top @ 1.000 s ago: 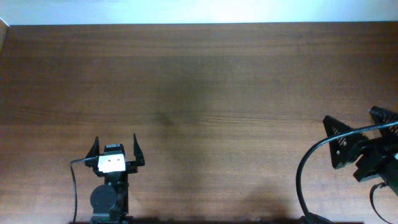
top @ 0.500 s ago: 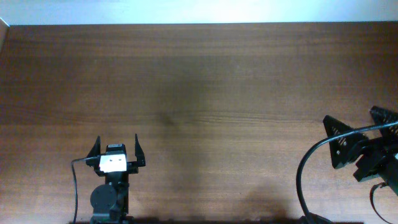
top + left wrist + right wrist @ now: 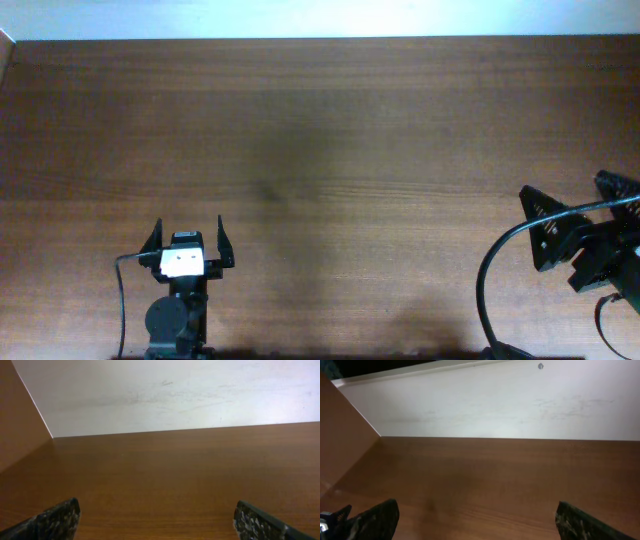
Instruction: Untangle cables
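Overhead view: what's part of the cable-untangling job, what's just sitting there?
Job: left gripper, open, holding nothing; right gripper, open, holding nothing. No thin loose cords show in any view.
Not the job: wooden table; white wall; thick black arm cable.

Overhead straight down on the table (image 3: 320, 150); both wrist views low, toward one back wall (image 3: 175, 395).
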{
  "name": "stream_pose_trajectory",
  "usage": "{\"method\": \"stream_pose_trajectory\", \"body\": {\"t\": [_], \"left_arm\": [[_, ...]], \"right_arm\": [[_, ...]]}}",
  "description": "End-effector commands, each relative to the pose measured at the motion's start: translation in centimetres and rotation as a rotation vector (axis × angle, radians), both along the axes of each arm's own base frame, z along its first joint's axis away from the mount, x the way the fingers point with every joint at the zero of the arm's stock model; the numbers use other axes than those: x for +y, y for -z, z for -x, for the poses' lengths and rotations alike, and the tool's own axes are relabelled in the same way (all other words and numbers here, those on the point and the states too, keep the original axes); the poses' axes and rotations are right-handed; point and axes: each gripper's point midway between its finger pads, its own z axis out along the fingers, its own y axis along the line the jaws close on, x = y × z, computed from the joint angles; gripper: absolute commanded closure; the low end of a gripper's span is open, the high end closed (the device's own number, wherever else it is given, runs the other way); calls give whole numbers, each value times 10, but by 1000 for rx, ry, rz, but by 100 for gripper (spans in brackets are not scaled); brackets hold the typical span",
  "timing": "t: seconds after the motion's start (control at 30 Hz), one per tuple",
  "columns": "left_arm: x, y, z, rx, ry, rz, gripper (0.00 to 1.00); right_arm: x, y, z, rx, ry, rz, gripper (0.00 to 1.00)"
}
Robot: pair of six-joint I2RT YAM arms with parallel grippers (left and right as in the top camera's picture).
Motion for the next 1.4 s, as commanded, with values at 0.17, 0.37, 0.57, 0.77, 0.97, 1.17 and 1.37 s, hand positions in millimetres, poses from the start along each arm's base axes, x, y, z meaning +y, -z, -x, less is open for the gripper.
{"method": "stream_pose_trajectory", "body": {"t": [0.17,0.37,0.57,0.77,0.97,1.17,1.37], "left_arm": [[0,0,0,1,4,-12,1],[0,1,0,1,4,-12,1],[0,0,0,1,4,-12,1],[0,0,0,1,4,-12,1],[0,1,0,1,4,-12,1],[0,1,0,1,4,-12,1],[0,0,0,1,4,-12,1]], "right_arm": [[-3,1,-2,1,11,17,1],[-19,13,-15,58,77,38,1],[-14,5,-20,12,58,95,2],[3,-20,-26,-113,-23,126,1],[10,-13,-30,-118,-31,144,1],[17,0,-56,-179,-35,103,1],[27,27,-80,-256,-41,0,1]]}}
